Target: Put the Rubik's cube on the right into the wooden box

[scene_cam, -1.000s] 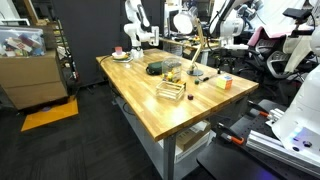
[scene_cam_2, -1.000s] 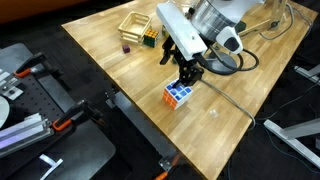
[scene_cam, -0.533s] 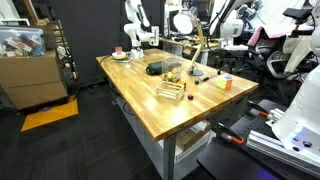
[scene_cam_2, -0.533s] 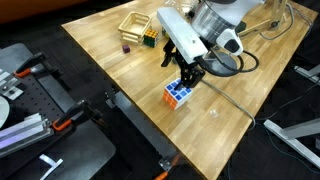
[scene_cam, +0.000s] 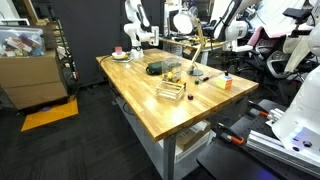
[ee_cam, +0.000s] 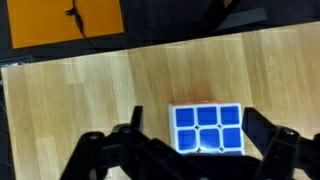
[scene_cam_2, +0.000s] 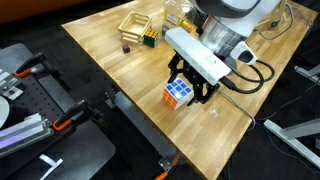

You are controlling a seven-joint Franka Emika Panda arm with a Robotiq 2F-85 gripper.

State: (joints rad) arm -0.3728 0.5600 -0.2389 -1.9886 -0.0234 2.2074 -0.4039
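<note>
Jaws spread wide round Rubik's cube [ee_cam: 208,129] on tabletop [ee_cam: 80,90], w/ gap one side.

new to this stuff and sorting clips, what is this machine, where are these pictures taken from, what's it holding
This is one robot arm with a two-fingered gripper at its end. Two pictures come from cameras standing in the room, seeing the wooden table from different places. The third comes from a camera on the wrist, looking down between the fingers. On the table sit a Rubik's cube and, apart from it, a small slatted wooden box. The gripper is down around the cube, fingers open on either side; nothing is held yet. The wrist view shows the cube's blue top face.
</note>
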